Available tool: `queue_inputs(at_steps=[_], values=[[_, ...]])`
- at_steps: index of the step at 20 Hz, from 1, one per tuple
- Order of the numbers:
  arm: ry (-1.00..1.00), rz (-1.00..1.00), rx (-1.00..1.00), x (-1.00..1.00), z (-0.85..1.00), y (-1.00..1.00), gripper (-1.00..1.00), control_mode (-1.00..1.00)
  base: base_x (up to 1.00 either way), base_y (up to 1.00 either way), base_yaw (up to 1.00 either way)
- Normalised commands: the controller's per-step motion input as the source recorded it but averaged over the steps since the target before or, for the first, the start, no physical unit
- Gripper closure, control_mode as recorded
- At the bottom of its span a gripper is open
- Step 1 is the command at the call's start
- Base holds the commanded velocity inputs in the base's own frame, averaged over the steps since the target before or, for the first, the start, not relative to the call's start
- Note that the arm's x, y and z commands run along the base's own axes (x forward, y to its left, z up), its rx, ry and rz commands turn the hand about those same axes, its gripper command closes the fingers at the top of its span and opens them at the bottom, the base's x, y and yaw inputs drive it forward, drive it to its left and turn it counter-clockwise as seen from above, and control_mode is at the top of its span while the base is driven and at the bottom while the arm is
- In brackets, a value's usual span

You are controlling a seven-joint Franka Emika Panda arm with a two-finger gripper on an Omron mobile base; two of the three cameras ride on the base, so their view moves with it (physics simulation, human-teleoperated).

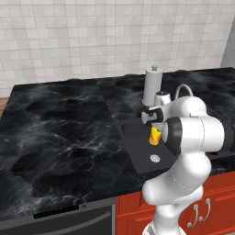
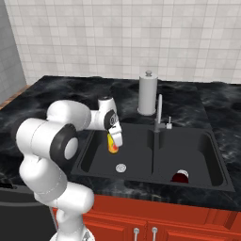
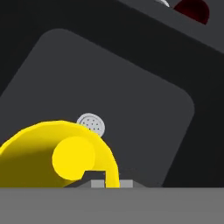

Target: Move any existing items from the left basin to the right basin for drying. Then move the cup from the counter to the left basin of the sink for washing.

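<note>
The counter [image 1: 59, 128] is big, black and shiny, with white lines in it. It runs along a wall of pale tiles [image 2: 141, 37], and red cabinets [image 2: 155, 221] sit under it.

The black sink [image 2: 155, 181] is set into the counter. It has two tubs side by side. The left basin [image 2: 136, 150] has a small round silver drain [image 2: 121, 167] in its floor. The right basin [image 2: 197, 155] holds a small dark red bowl [image 2: 180, 177], which lies on the floor near the front wall.

A tall grey paper towel roll [image 2: 148, 94] stands on the counter just behind the sink. A bent silver faucet [image 2: 159, 115] stands between the two tubs.

The gripper [image 2: 114, 139] hangs above the left basin and points down. Its jaws are squeezed tight on the rim of the yellow cup [image 2: 112, 145]. The cup hangs in the air over the left tub, above the drain, and does not touch the floor. In the hand view the cup's [image 3: 61, 153] open mouth looks round and bright.
</note>
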Motion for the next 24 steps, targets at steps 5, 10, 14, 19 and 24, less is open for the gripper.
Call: queue_inputs(at_steps=[5, 10, 14, 19, 24], values=[[0.0, -0.06, 0.0, -0.04, -0.31, -0.01, 1.0, -1.0, 0.0, 0.0, 0.0], [0.01, -0.06, 0.0, -0.02, -0.28, 0.0, 1.0, -1.0, 0.0, 0.0, 0.0], [0.03, -0.07, 0.0, 0.0, -0.23, 0.0, 1.0, -1.0, 0.0, 0.0, 0.0], [0.05, -0.06, 0.0, 0.0, -0.17, 0.0, 1.0, -1.0, 0.0, 0.0, 0.0], [0.06, -0.06, 0.0, 0.0, -0.14, 0.0, 1.0, -1.0, 0.0, 0.0, 0.0]])
